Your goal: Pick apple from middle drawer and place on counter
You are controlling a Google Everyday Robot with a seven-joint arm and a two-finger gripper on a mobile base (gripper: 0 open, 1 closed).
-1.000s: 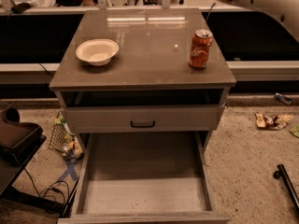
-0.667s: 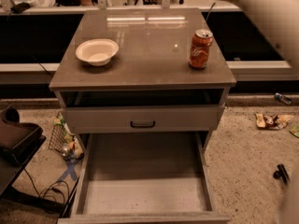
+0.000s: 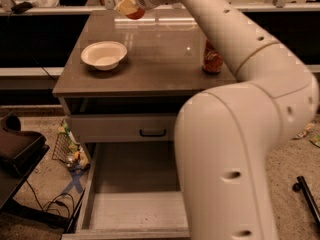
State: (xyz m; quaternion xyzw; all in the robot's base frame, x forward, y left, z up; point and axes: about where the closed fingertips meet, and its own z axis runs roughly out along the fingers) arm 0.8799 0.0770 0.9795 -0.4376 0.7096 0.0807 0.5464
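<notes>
At the far edge of the worktop (image 3: 150,69) the gripper (image 3: 130,8) jaws clasp the apple (image 3: 137,14); it looks firm, light and smooth-skinned, best held across its middle.

Warm greys and creams, with two spots of red-orange

The glossy grey-brown square counter (image 3: 155,59) carries pale streaks of reflected light. At its far edge, the pale cream gripper (image 3: 129,8) clasps the small red-orange apple (image 3: 136,14). The thick arm (image 3: 240,134) is cream-white, dotted with small dark round holes. The round bowl (image 3: 104,55) is off-white, and the soda can (image 3: 212,59) is orange-red with white markings. The wide shallow middle drawer (image 3: 135,204) is plain grey-brown. The drawer front (image 3: 115,129) above it is paler grey, with a small black handle (image 3: 152,133). The floor (image 3: 295,174) is speckled beige.
</notes>
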